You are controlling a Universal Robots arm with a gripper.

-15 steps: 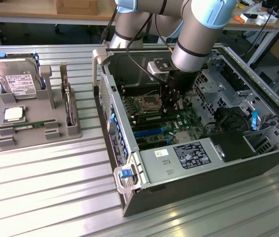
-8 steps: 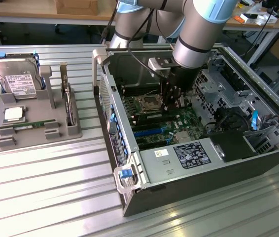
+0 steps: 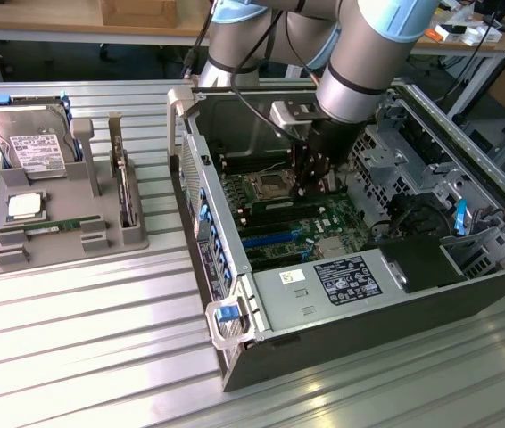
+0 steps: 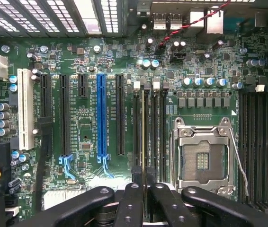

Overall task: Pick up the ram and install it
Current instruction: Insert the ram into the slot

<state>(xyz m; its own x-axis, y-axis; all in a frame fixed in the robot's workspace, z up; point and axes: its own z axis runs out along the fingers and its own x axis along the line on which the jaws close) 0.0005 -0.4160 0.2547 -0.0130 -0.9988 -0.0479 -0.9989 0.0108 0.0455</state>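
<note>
Item: memory fitting, one arm, open computer case on a ribbed metal table

- Gripper (image 3: 310,174): lowered into the computer case (image 3: 279,357), centre of the exterior frame, over the green motherboard (image 3: 324,223). In the wrist view the gripper (image 4: 146,189) has its two inner fingers (image 4: 132,203) drawn close on either side of a thin strip, so I judge it clamped on the ram.
- The ram (image 4: 144,137): seen edge-on in the wrist view as a narrow pale line running away from the fingers. It lies along one of the four black memory slots (image 4: 156,132), between the blue card slot (image 4: 101,118) and the open processor socket (image 4: 202,161). Whether its lower edge is already in the slot or just above it cannot be told.
- Grey tray (image 3: 3,254): left of the exterior frame, well apart from the case. It holds a silver hard drive (image 3: 29,147) at its upper end, a square processor chip (image 3: 23,207) below that, and a spare green stick (image 3: 56,226) lying flat near the middle.

Step in hand, by my reckoning: the pickup is done and the work stands at seating, with the stick lined up over its slot.

What the seating calls for, as a judgement: the stick kept parallel to the slot and upright, pressure straight down and even along its length, and the notch matched to the slot key. A tilt or sideways offset could jam the edge or load the board
</note>
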